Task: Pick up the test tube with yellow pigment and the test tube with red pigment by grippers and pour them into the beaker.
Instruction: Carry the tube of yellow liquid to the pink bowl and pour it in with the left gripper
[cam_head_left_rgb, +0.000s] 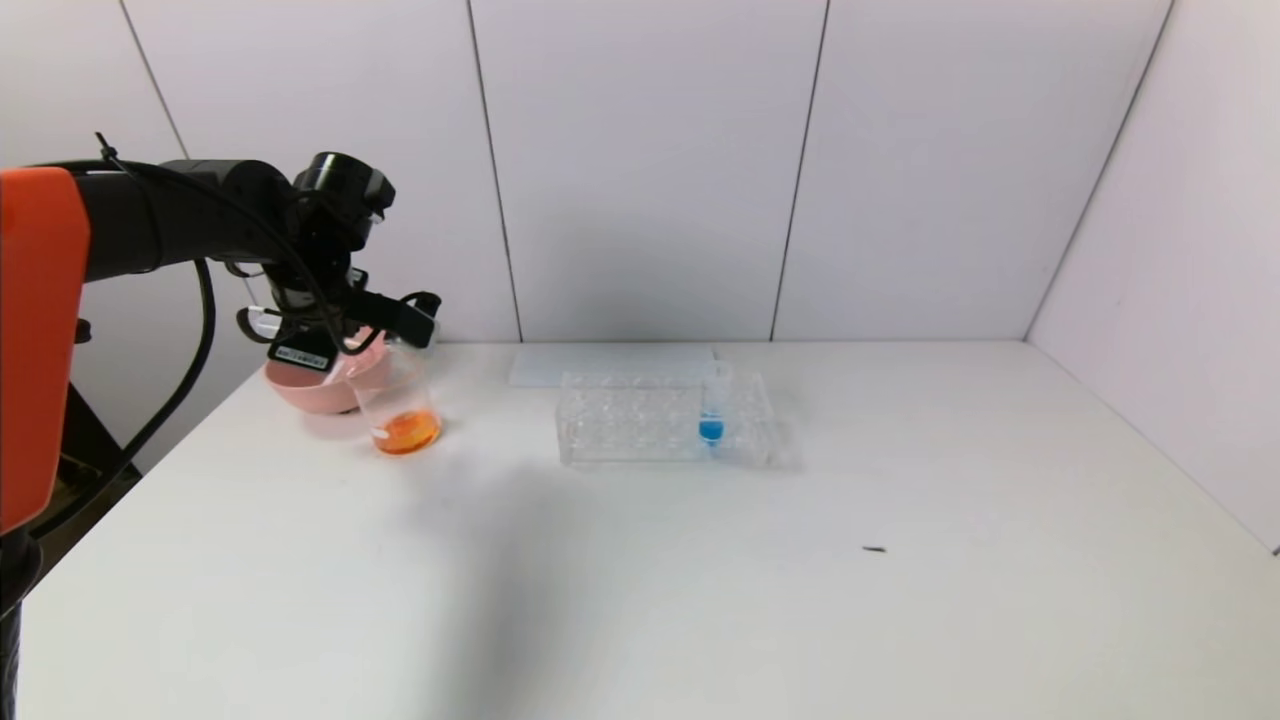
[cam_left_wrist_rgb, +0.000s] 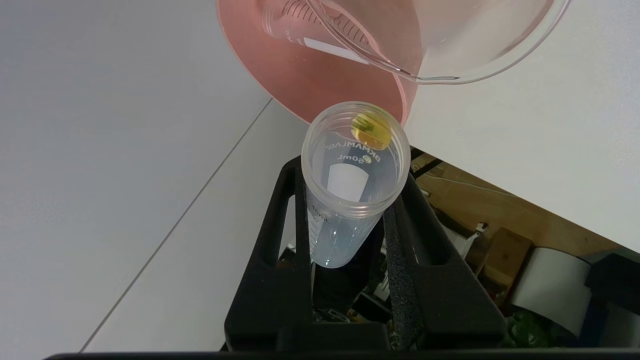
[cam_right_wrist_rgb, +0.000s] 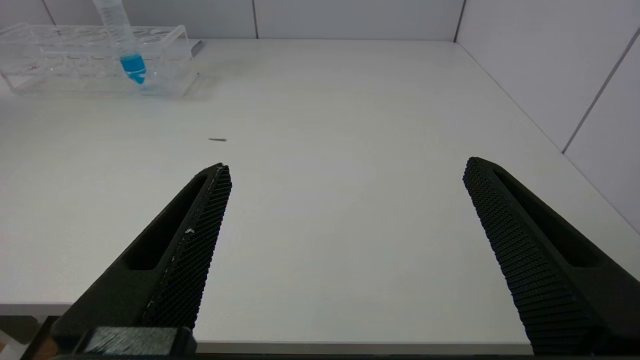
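Observation:
My left gripper (cam_head_left_rgb: 415, 318) (cam_left_wrist_rgb: 352, 172) is at the far left of the table, shut on the clear test tube (cam_left_wrist_rgb: 350, 200) that holds only a small yellow drop (cam_left_wrist_rgb: 370, 131) near its mouth. The tube is tilted with its mouth toward the pink bowl and the beaker. The beaker (cam_head_left_rgb: 400, 400) (cam_left_wrist_rgb: 475, 40) stands just below the gripper with orange liquid (cam_head_left_rgb: 405, 432) in its bottom. No tube with red liquid shows. My right gripper (cam_right_wrist_rgb: 345, 167) is open and empty above the table's near edge, out of the head view.
The pink bowl (cam_head_left_rgb: 310, 390) (cam_left_wrist_rgb: 280, 75) stands behind the beaker, with an empty clear tube (cam_left_wrist_rgb: 305, 30) lying in it. A clear tube rack (cam_head_left_rgb: 630, 420) (cam_right_wrist_rgb: 60, 75) at the middle back holds a blue-liquid tube (cam_head_left_rgb: 712, 405) (cam_right_wrist_rgb: 131, 62). A small dark speck (cam_head_left_rgb: 874, 549) lies on the table.

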